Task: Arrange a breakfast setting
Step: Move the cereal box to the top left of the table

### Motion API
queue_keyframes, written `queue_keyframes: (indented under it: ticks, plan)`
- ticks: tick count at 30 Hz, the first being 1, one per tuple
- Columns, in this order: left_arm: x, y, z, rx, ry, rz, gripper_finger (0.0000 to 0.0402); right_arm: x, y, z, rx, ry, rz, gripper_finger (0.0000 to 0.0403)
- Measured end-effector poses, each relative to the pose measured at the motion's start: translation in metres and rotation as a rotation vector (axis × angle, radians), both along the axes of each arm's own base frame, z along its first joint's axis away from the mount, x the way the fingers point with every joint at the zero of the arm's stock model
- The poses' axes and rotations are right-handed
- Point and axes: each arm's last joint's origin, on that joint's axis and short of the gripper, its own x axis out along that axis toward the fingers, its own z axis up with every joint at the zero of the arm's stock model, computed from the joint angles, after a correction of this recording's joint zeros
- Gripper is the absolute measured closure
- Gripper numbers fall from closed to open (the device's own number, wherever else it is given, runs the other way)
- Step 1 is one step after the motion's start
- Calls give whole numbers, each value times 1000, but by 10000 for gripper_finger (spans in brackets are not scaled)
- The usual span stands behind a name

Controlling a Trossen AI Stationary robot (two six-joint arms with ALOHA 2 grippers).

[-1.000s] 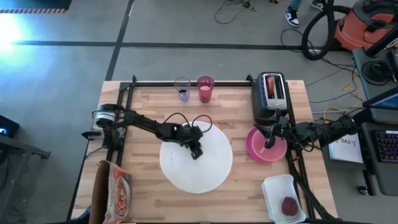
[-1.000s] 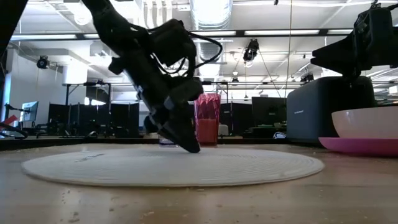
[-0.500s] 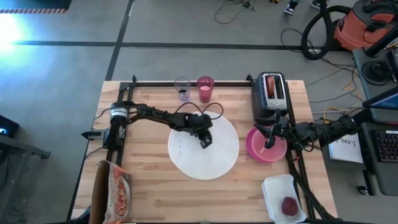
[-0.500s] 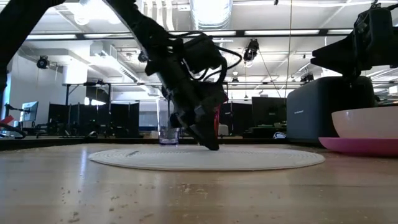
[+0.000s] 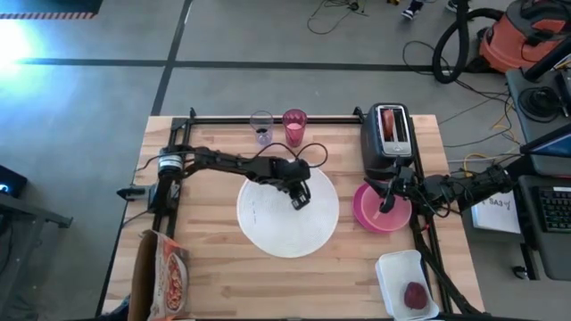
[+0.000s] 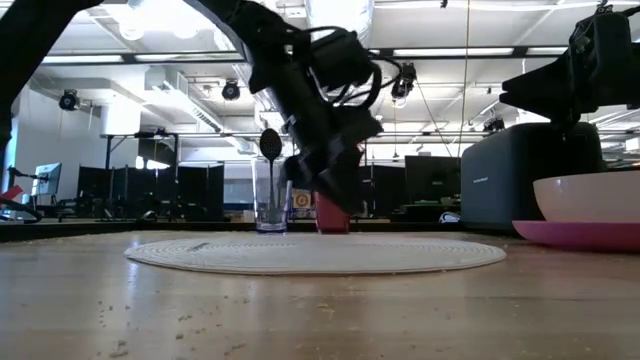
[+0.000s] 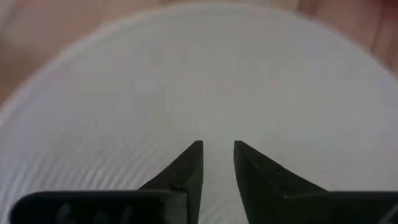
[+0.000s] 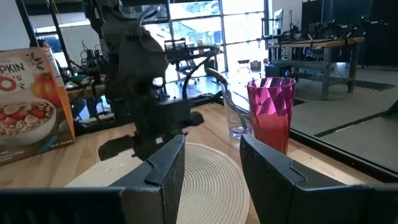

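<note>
The big white round disc (image 5: pixel 287 214) lies flat on the table's middle. My left gripper (image 5: pixel 302 200) hangs a little above the disc's far right part, fingers pointing down and slightly open (image 7: pixel 217 146), with nothing between them; the low view shows it clear of the disc (image 6: pixel 320 252). My right gripper (image 5: pixel 385 201) waits open (image 8: pixel 211 146) at the right, over the translucent pink bowl (image 6: pixel 590 197), which sits on the magenta plate (image 5: pixel 366 212). The pink tumbler (image 5: pixel 294 127) stands at the far edge beside a clear glass (image 5: pixel 261 127) that holds the spoon (image 6: pixel 270 143).
A dark toaster (image 5: pixel 390 134) with bread in its slot stands at the far right. A white tray (image 5: pixel 400 272) with the dark-red fruit (image 5: pixel 415 295) sits at the near right. A cereal box (image 5: pixel 165 276) lies at the near left.
My left gripper, its tips down on the white disc, has gone toward the table's far right, and the disc slid that way with it. The gripper has then risen off the disc, which now lies still.
</note>
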Motion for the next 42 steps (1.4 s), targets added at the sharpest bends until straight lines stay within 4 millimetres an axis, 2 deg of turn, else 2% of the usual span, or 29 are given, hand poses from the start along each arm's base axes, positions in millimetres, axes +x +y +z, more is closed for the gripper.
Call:
queue_keyframes:
  ticks: [5, 11, 19, 23, 25, 30, 37, 42]
  plan:
    - [6, 1, 21, 7, 9, -7, 286, 0, 0, 0, 0, 0, 0, 259]
    - [-5, -7, 41, -16, 220, 8, 257, 0, 0, 0, -1, 0, 0, 259]
    - [-30, -47, 104, -11, 512, 1, 224, 0, 0, 0, -1, 0, 0, 259]
    - [-42, -67, 132, 10, 574, 46, 212, 0, 0, 0, -1, 0, 0, 259]
    - [-45, -77, 144, -8, 500, 82, 208, 0, 0, 0, 0, 0, 0, 259]
    - [-87, -96, 186, -111, 391, 183, 205, 0, 0, 0, 1, -1, 0, 259]
    - [-142, -122, 229, -263, 240, 323, 205, 0, 0, 0, 0, 0, 0, 259]
    - [-169, -136, 238, -380, 222, 427, 205, 0, 0, 0, 0, 3, -1, 259]
